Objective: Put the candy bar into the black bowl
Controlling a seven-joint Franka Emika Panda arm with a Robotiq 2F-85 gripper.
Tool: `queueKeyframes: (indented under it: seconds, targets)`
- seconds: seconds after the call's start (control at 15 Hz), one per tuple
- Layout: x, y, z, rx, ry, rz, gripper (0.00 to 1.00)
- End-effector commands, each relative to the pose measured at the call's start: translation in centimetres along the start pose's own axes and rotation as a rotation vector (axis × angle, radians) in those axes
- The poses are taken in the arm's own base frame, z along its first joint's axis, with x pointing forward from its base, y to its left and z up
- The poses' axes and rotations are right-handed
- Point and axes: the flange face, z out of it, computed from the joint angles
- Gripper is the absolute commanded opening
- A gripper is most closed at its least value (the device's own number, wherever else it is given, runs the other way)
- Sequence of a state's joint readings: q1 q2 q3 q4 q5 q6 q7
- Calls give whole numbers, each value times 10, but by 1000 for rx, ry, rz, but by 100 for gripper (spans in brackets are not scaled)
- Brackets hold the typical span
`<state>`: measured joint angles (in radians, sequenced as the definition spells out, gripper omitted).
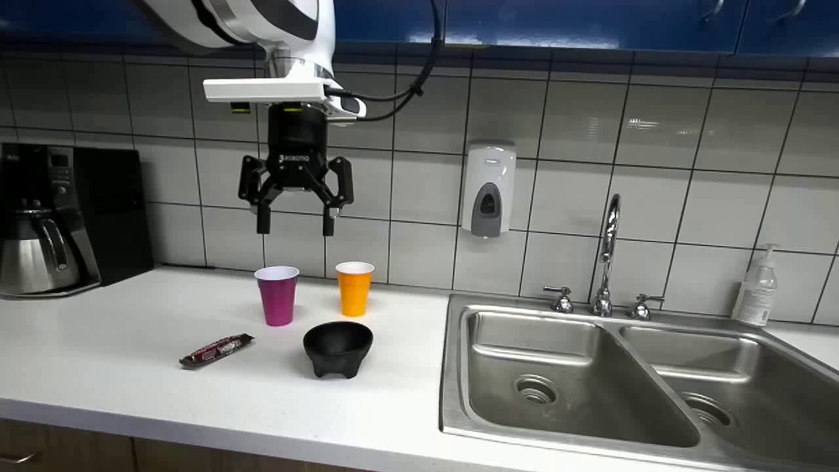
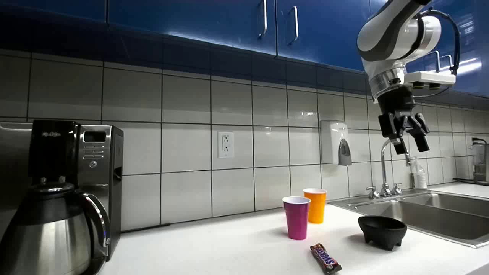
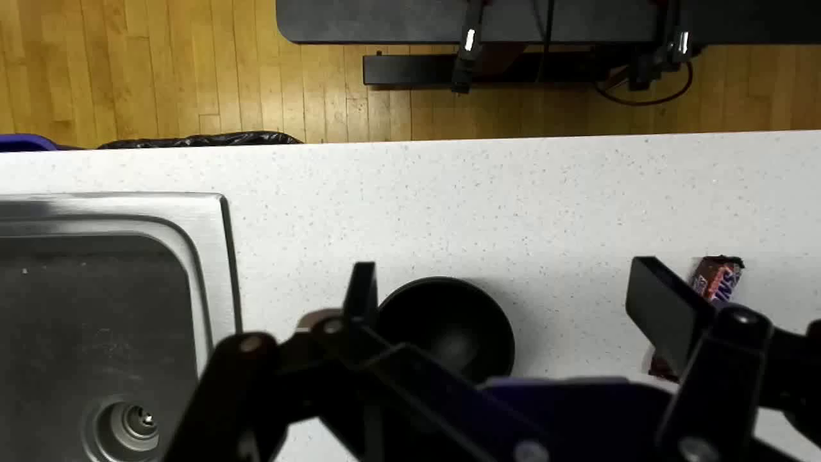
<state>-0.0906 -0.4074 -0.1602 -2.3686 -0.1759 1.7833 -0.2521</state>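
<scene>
Gripper (image 1: pixel 295 227) is held well abv. level of black bowl (image 1: pixel 337 357), jaws spread wide w/ nothing gripped; candy bar (image 1: pixel 217 351) is seen on counter (image 1: pixel 98 354), left of bowl in both ext. views

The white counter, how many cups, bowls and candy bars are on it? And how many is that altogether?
Cups: 2 (purple cup, orange cup)
Bowls: 1 (black bowl)
Candy bars: 1 (wrapped candy bar)
Total: 4
</scene>
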Motion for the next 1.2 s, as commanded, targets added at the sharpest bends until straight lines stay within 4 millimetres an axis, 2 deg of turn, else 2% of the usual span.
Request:
queueKeyframes:
  seconds: [0.0, 0.6, 1.13]
  targets:
    - [0, 0, 0, 0, -1, 0, 100]
    - [0, 0, 0, 0, -1, 0, 100]
    - [-4, -31, 18, 62, 38, 118, 100]
